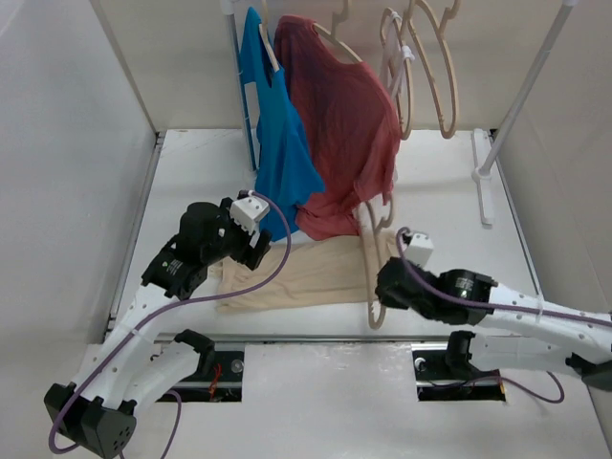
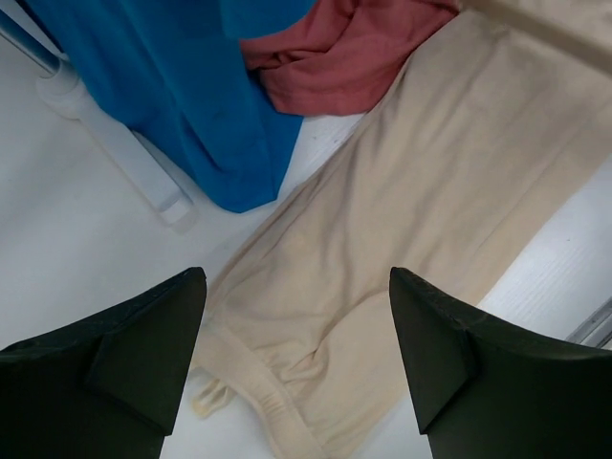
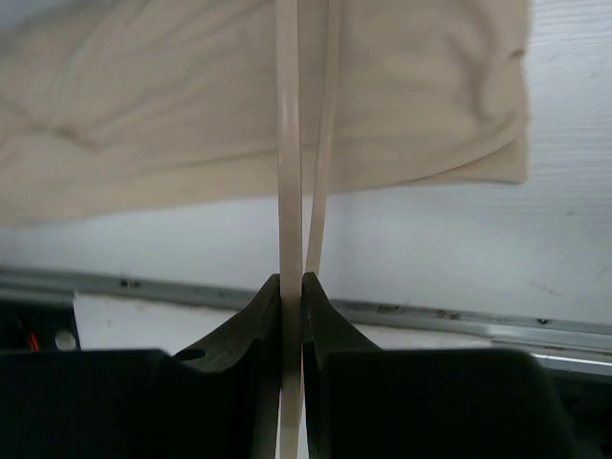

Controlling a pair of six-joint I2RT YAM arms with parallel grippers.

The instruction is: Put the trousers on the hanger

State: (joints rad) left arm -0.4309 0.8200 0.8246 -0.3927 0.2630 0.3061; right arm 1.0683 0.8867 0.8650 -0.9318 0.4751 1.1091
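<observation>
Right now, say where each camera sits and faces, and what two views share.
Top external: above, behind, looking down on table, trousers, hanger; left arm, right arm show.
Left wrist: on the left arm, looking down past the open left gripper at trousers, blue T-shirt.
Right wrist: on the right arm, looking past the right gripper, shut on the hanger, at trousers.
Shared: trousers, all three.

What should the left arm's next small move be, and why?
Probably lower the left gripper and close on the trousers: its jaws stand open over their waist end, while the right gripper is shut on the hanger.
</observation>
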